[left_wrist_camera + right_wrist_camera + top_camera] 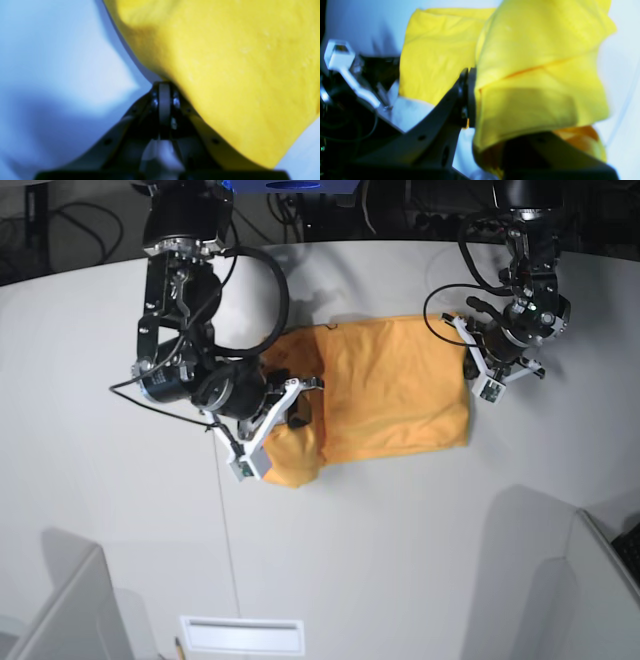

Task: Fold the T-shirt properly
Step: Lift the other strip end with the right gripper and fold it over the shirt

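The yellow-orange T-shirt [390,390] lies partly folded on the white table [400,560]. My right gripper [295,400], on the left in the base view, is shut on a bunched fold at the shirt's left side. In the right wrist view the gripper [470,100] pinches the cloth [532,75], which drapes over and hides one finger. My left gripper [472,358] is at the shirt's right edge. In the left wrist view the gripper [164,87] is shut at the cloth's edge, and the shirt [237,75] hangs over its right side, lifted off the table.
A black cable loop [270,290] hangs from the right arm above the table. A white slotted plate [240,635] sits at the front edge. Grey panels stand at the front left [60,610] and front right [590,590].
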`<act>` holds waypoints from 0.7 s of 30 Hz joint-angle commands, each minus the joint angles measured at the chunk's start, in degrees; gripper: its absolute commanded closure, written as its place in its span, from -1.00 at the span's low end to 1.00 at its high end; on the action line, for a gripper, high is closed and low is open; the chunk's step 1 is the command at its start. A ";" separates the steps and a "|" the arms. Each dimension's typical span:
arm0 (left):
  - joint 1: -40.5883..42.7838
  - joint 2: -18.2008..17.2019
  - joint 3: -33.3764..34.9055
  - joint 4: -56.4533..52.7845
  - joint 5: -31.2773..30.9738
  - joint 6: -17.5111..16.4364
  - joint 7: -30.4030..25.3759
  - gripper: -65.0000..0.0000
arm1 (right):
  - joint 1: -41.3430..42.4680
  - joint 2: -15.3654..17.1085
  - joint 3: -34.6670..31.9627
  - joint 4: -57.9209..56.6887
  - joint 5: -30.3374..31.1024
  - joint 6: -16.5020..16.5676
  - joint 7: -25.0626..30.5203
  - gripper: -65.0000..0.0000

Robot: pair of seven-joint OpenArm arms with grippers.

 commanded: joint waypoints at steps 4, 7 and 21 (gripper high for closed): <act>1.02 -0.04 0.18 -0.03 0.50 -1.06 2.34 1.00 | -0.93 -0.56 -3.30 3.63 1.39 -2.71 4.07 1.00; 1.20 -0.04 0.09 -0.03 0.50 -1.06 2.34 1.00 | -1.10 -0.56 -6.55 3.71 1.39 -7.11 6.01 1.00; 4.36 0.05 0.09 6.56 0.50 -0.97 2.51 1.00 | 0.66 -0.56 -21.32 -4.02 1.31 -19.95 17.61 1.00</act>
